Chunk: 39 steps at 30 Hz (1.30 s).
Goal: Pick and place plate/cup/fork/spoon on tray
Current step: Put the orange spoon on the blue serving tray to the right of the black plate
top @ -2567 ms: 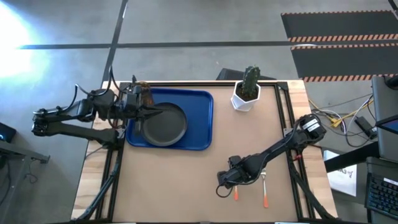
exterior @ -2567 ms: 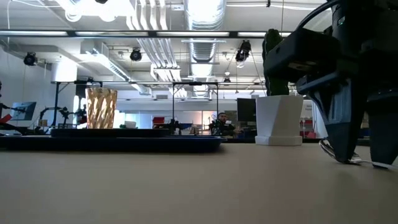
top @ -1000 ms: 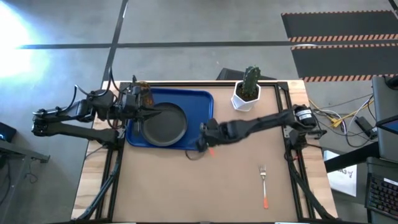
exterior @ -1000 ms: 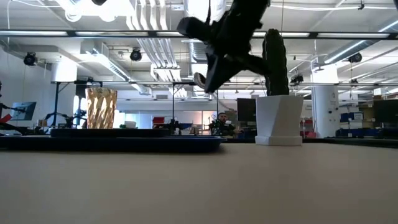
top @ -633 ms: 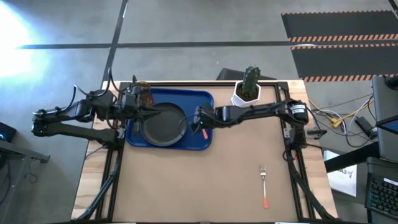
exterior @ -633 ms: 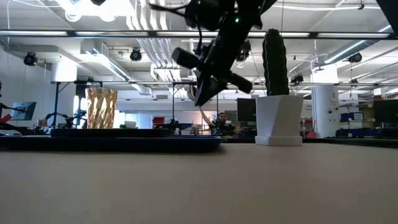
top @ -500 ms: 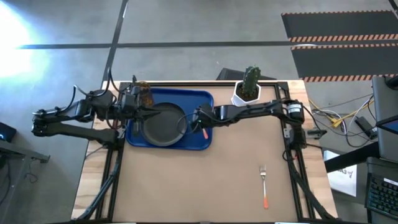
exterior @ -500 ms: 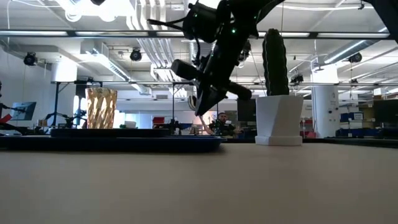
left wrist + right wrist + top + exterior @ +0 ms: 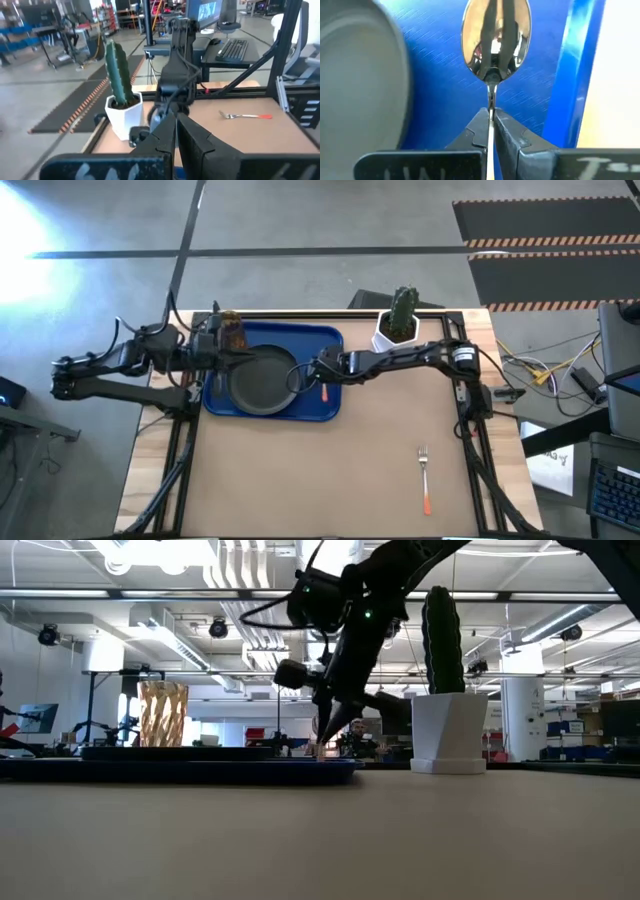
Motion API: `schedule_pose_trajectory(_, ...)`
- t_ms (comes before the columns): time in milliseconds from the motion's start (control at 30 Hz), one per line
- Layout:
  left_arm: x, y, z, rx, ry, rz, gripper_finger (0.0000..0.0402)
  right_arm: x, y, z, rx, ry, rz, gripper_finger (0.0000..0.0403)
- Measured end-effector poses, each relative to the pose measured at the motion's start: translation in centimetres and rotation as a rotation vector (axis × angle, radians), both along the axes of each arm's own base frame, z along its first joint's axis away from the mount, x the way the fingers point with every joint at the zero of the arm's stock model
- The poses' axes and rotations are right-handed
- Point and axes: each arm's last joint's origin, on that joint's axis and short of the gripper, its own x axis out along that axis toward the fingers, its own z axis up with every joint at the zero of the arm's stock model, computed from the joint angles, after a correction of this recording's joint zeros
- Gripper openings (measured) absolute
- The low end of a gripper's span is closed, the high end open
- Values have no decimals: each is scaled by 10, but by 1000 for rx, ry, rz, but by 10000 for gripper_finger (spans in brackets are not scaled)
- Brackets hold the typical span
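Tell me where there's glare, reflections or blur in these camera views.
High view: a bright wash of glare on the floor at the upper left. Low view: the right gripper and the cactus are dark silhouettes against bright ceiling lights. Right wrist view: the spoon bowl mirrors the fingers; the plate edge is soft. Left wrist view: the background is blurred.

No text, label, brand, number or sign can be read in full anywhere.
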Motion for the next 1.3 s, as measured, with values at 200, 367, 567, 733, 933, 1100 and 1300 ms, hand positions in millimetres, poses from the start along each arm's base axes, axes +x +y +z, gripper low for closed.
schedule_pose_trajectory(200, -11, -1, -1, 46, 34, -6, 0, 7, 19, -21, 42, -9, -59, 8)
schedule_pose_trajectory(367, -24, -1, -5, 45, 70, -7, 0, 9, 32, -29, 68, -11, -68, 8)
schedule_pose_trajectory(567, -35, -2, -4, 45, 50, -7, 0, 9, 33, -29, 71, -20, -90, 8)
schedule_pose_trajectory(733, -42, -2, -3, 44, 25, -6, 0, 9, 25, -28, 53, -24, -105, 8)
schedule_pose_trajectory(933, -41, -2, -4, 42, 32, -6, 0, 14, 16, -25, 45, -86, -110, 8)
schedule_pose_trajectory(1100, -37, -2, -5, 41, 46, -7, 0, 16, 9, -24, 35, -112, -107, 8)
schedule_pose_trajectory(1300, -33, -2, -6, 43, 58, -7, 0, 16, 8, -24, 39, -119, -116, 8)
